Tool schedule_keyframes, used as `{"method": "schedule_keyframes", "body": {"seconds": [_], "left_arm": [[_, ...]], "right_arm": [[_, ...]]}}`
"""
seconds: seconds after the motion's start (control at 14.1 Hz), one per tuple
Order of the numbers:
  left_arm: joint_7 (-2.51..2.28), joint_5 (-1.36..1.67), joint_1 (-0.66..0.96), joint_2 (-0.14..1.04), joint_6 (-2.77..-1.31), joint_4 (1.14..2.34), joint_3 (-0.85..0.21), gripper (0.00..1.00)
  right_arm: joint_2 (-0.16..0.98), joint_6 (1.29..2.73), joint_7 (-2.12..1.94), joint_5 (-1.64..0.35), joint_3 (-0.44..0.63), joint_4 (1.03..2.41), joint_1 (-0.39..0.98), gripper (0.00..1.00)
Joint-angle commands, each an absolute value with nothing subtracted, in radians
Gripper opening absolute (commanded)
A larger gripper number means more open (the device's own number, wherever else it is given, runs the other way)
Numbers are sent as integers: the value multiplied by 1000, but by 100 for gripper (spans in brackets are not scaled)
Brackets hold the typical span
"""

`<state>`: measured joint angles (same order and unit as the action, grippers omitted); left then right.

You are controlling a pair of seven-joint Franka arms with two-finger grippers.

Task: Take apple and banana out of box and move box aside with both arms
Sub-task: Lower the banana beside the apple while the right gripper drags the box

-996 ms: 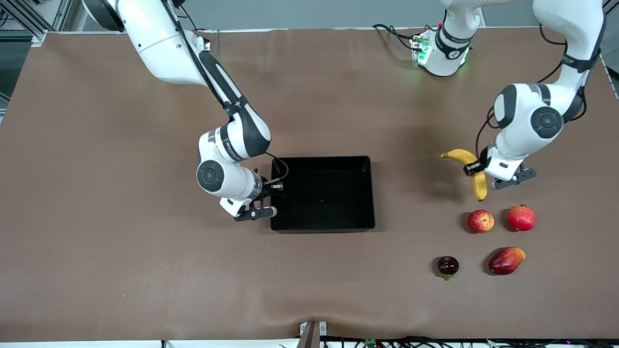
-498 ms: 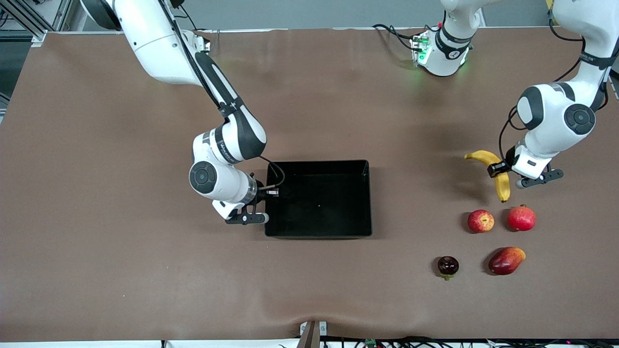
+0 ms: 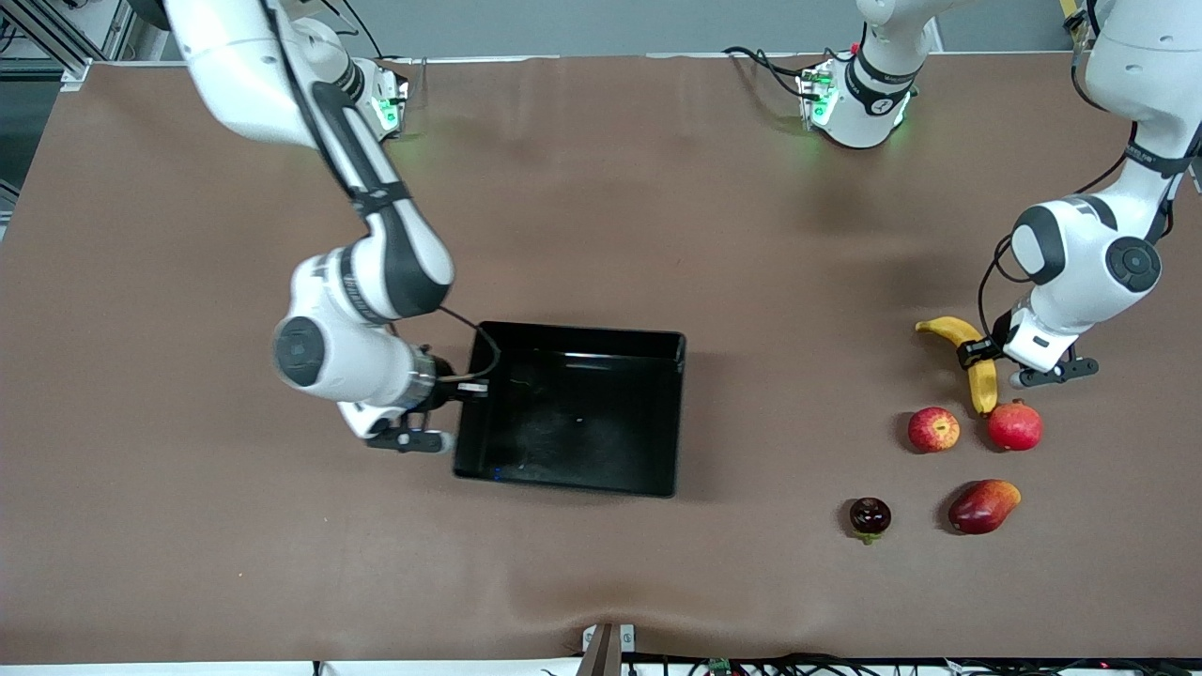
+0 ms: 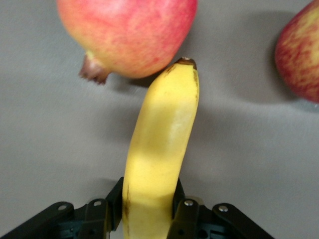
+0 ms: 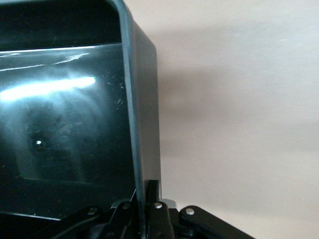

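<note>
The black plastic tray [image 3: 573,408] is gripped at the wall facing the right arm's end of the table by the right gripper [image 3: 467,388], whose fingers are pinched over the rim, as the right wrist view [image 5: 144,199] shows. The tray lies near the middle of the table, turned slightly askew.

The banana [image 3: 970,361] is clamped by the left gripper [image 3: 978,355] about midway along its length, the fingers [image 4: 185,219] pressed on either side of it. It is held low over the table, and its dark tip is seen next to the pomegranate [image 3: 1014,425]; whether the two touch cannot be told from the left wrist view.

The apple [image 3: 933,429] rests just beside the pomegranate, toward the right arm's end. Nearer to the front camera lie the mango [image 3: 982,506] and a small dark red fruit [image 3: 870,515] with a green stem, possibly a mangosteen.
</note>
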<state>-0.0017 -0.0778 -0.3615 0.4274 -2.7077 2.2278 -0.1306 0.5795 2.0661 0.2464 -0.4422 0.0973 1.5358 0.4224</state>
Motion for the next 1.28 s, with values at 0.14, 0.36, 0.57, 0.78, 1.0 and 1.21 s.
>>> {"method": "schedule_keyframes", "body": {"seconds": [0.14, 0.36, 0.57, 0.78, 1.0, 1.21], "left_arm": [[-21, -80, -354, 449, -2707, 2197, -161, 4], [-23, -78, -351, 457, -2707, 2183, -187, 0], [-15, -80, -351, 480, -2707, 2160, -193, 0], [5, -97, -348, 488, -2707, 2154, -193, 0], [31, -101, -319, 495, -2707, 2132, -193, 0], [46, -101, -314, 508, -2707, 2118, -193, 0]], "right_arm": [[494, 1982, 207, -439, 87, 1565, 299, 0], [460, 1961, 108, -381, 89, 1591, 210, 0], [437, 1936, 83, -241, 92, 1595, 167, 0], [431, 1913, 7, -219, 92, 1620, 115, 0], [433, 1913, -115, -218, 92, 1640, 42, 0], [431, 1911, -210, -216, 95, 1666, -26, 0]]}}
